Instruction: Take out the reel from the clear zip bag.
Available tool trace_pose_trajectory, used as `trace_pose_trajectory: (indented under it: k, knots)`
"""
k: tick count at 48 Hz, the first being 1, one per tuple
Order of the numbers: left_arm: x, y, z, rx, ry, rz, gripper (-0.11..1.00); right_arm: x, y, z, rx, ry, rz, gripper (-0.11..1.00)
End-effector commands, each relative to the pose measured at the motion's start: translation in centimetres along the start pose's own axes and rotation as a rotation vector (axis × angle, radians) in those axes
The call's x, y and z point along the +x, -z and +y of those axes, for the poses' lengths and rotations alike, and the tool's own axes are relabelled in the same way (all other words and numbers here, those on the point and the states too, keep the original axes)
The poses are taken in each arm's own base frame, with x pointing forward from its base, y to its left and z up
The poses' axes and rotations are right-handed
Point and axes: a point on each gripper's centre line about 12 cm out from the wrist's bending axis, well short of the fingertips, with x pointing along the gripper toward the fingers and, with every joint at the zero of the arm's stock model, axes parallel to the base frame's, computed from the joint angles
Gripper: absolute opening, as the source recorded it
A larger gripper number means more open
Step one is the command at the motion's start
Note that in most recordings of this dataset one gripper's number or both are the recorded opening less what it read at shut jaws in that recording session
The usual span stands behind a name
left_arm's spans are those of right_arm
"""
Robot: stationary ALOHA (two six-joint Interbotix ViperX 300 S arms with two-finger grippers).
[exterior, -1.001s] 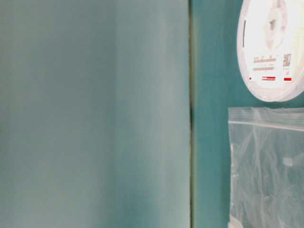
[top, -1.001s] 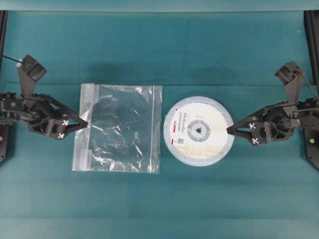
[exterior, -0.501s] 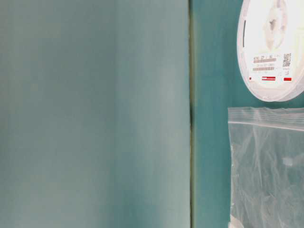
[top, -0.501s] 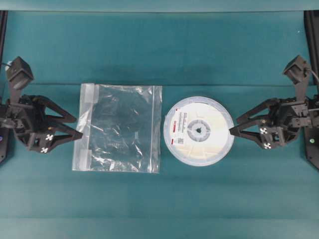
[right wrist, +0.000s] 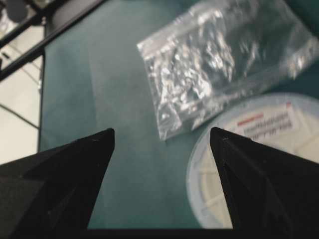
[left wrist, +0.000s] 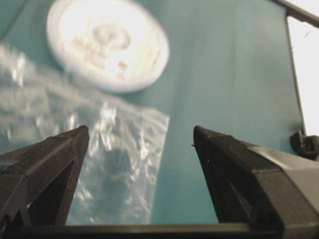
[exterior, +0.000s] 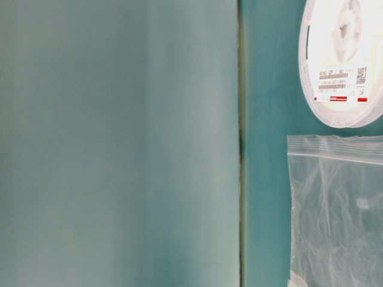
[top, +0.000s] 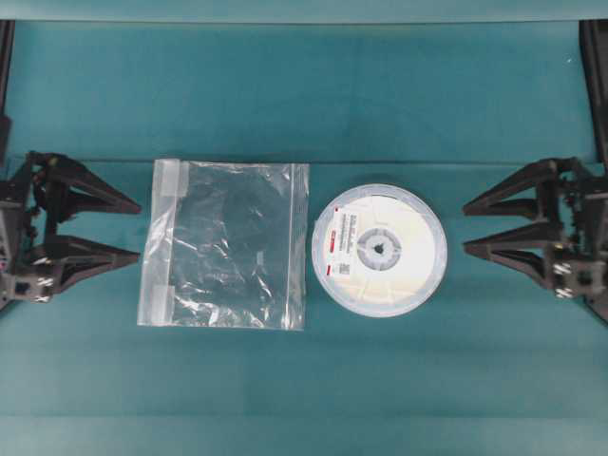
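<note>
The reel (top: 380, 250), a flat white disc with a pale blue rim, grey hub and red-marked label, lies flat on the teal table, outside the bag. Just left of it lies the clear zip bag (top: 226, 245), crinkly and flat, with nothing visible inside. My left gripper (top: 140, 230) stands open just left of the bag, touching nothing. A short gap right of the reel, my right gripper (top: 465, 229) is open and holds nothing. The left wrist view shows the bag (left wrist: 99, 164) and reel (left wrist: 107, 42) beyond the open gripper (left wrist: 139, 137). In the right wrist view the reel (right wrist: 259, 164) and bag (right wrist: 224, 55) lie ahead of the gripper (right wrist: 162, 132).
The teal cloth (top: 304, 95) covers the whole table, with a fold line across it behind the objects. Black frame posts (top: 594, 85) stand at the far corners. In the table-level view a blurred pale surface (exterior: 119, 143) fills the left half, with reel (exterior: 344, 60) and bag (exterior: 335, 209) at right.
Both grippers have drawn back outward toward the table's sides. The right fingertips, near the reel's rim before, are now apart from it. Reel and bag have not moved.
</note>
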Motion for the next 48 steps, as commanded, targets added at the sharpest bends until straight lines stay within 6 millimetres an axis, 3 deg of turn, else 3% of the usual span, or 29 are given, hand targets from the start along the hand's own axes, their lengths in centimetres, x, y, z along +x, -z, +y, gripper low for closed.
trace_pose_trajectory:
  k: [1, 16, 48]
  knots:
    - [-0.5, -1.5, -0.7, 0.058, 0.027, -0.053, 0.92, -0.6, -1.2, 0.9, -0.096, -0.026, -0.036, 0.93]
    - [-2.5, -3.2, -1.3, 0.157, 0.049, -0.156, 0.91, -2.2, -2.3, 1.4, -0.214, -0.027, -0.073, 0.92]
    - [-2.5, -3.2, -1.3, 0.157, 0.049, -0.157, 0.91, -2.7, -2.8, 1.5, -0.253, -0.030, -0.105, 0.92]
